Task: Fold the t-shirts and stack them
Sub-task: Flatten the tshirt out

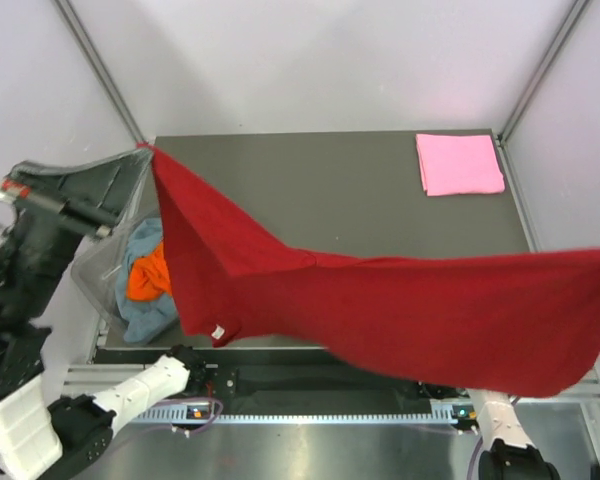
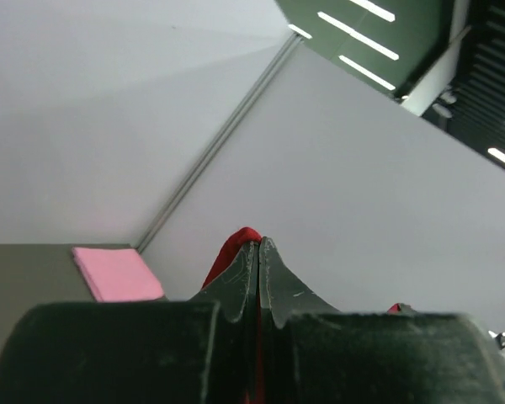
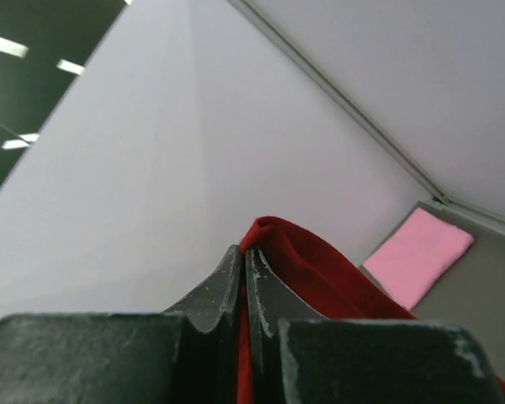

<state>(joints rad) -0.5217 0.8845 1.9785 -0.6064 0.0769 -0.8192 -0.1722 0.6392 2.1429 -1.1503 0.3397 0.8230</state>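
My left gripper (image 2: 258, 246) and right gripper (image 3: 243, 252) each pinch tight on the dark red t-shirt (image 1: 380, 300), which hangs stretched between them. I judge this the spreading step. Next it wants lowering flat onto the table (image 1: 330, 190) beneath, short of the folded pink t-shirt (image 1: 460, 163).

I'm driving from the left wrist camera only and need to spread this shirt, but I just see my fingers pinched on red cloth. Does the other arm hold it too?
Observer: Yes. The right gripper is shut on another edge of the dark red t-shirt.
Operator: Is it lying flat?
Observer: No. It is held up, stretched between both arms across the table; whether its lower edge touches I cannot tell.
Operator: What else waits?
Observer: A clear tub at the left holds an orange t-shirt and a grey-blue t-shirt.
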